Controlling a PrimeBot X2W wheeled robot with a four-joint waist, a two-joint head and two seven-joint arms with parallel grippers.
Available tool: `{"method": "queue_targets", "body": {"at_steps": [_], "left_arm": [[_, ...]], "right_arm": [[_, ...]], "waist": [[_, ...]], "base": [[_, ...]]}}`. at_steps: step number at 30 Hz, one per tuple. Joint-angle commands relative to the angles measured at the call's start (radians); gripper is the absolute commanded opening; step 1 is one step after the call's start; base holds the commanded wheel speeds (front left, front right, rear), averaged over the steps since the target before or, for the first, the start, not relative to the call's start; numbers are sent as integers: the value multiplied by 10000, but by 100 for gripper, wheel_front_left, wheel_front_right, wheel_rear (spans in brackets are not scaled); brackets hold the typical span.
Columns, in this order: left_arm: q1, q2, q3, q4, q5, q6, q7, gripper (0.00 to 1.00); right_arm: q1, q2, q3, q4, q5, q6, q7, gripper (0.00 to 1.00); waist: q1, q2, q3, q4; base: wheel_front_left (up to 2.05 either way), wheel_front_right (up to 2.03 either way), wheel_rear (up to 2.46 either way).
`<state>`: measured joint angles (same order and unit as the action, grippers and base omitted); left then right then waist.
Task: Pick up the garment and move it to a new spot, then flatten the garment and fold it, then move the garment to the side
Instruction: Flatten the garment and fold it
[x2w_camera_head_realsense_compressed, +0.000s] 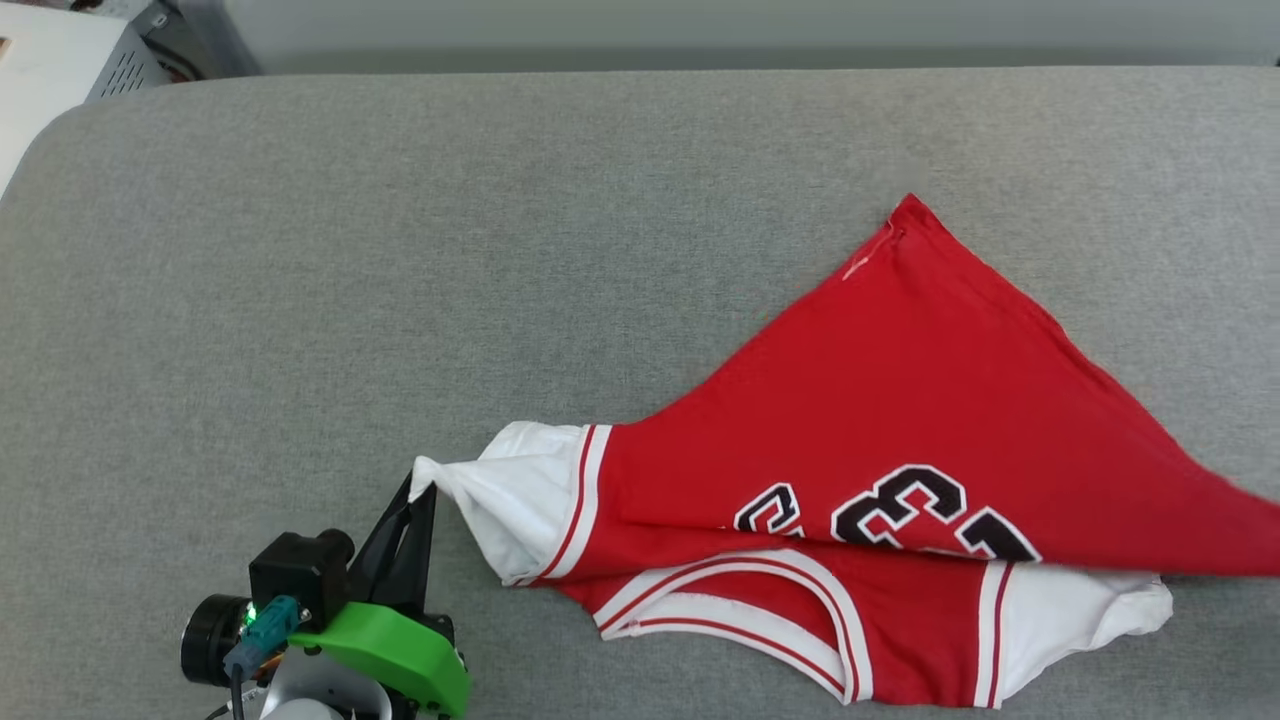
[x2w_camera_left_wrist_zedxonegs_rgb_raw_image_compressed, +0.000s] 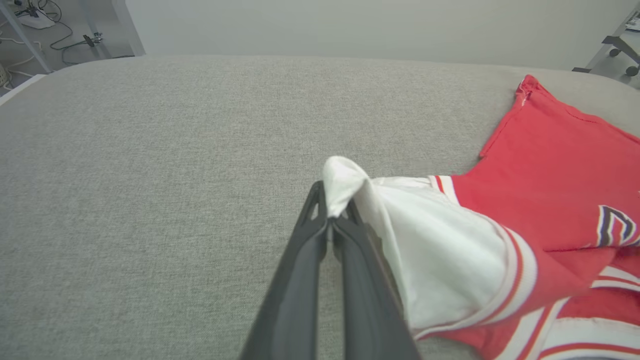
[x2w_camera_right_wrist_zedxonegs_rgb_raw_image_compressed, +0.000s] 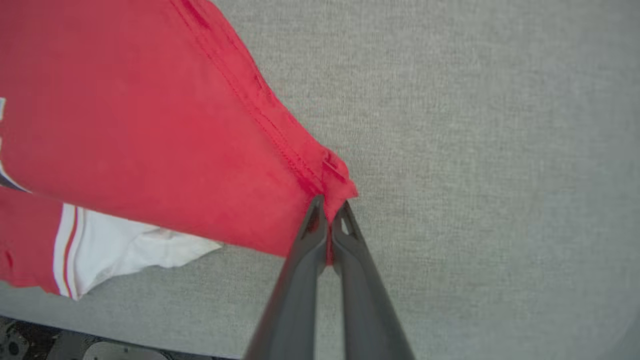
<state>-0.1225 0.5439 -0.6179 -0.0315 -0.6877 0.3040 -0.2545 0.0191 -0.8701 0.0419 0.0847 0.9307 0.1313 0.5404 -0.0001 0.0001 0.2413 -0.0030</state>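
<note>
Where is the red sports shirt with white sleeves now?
Head view: the red sports shirt spreads over the grey fabric surface's right half, left gripper pinching its white sleeve tip.

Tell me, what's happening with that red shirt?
Left tool shut on garment, white sleeve tip. Right tool shut on its red corner. Garment draped across grey surface. Nothing in the way.

At the lower left of my head view, my left gripper (x2w_camera_head_realsense_compressed: 424, 490) has two long black fingers tapering to a point. Behind them sit a boxy black camera (x2w_camera_head_realsense_compressed: 300, 572), a teal plug (x2w_camera_head_realsense_compressed: 266, 626) with a small green light, a bright green cover (x2w_camera_head_realsense_compressed: 400, 652) and a black cable (x2w_camera_head_realsense_compressed: 236, 690). My right gripper (x2w_camera_right_wrist_zedxonegs_rgb_raw_image_compressed: 330, 209) shows dark grey fingers with triangular cut-outs near the tips.
</note>
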Motion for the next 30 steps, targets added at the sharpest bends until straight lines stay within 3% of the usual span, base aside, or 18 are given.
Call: {"method": "queue_targets", "body": {"at_steps": [1,6,13,14,15,25,30], "left_arm": [[136,84,20,14,-142,57,9,0],[56,93,-30,49,-122,50,69,0],[-56,34,-108,181,-118,20,117,0],[-41,30,-108,199,-127,30,116,0],[-20,26,-105,210,-139,41,114,0],[-98,61,-156,80,-88,80,152,0],[-329,61,-197,-75,28,96,195,0]], "right_arm": [[439,199,-152,-64,13,-6,170,0],[1509,1216,-477,153,-441,-6,318,0],[1576,2103,-260,885,-1055,-6,45,0],[1489,2155,-366,933,-1110,-6,-63,37],[1416,2164,-419,916,-1151,-6,-119,100],[466,1709,-1803,-895,-1380,-6,-688,100],[-923,1518,-1571,-1992,-1915,-6,-578,100]], "waist": [[1,-1,-200,-208],[1,-1,-59,-138],[1,-1,1,-62],[1,-1,-22,-76],[1,-1,-52,-97],[1,-1,-103,4],[1,-1,189,155]], "base": [[0,0,0],[0,0,0],[0,0,0],[0,0,0],[0,0,0],[0,0,0],[0,0,0]]}}
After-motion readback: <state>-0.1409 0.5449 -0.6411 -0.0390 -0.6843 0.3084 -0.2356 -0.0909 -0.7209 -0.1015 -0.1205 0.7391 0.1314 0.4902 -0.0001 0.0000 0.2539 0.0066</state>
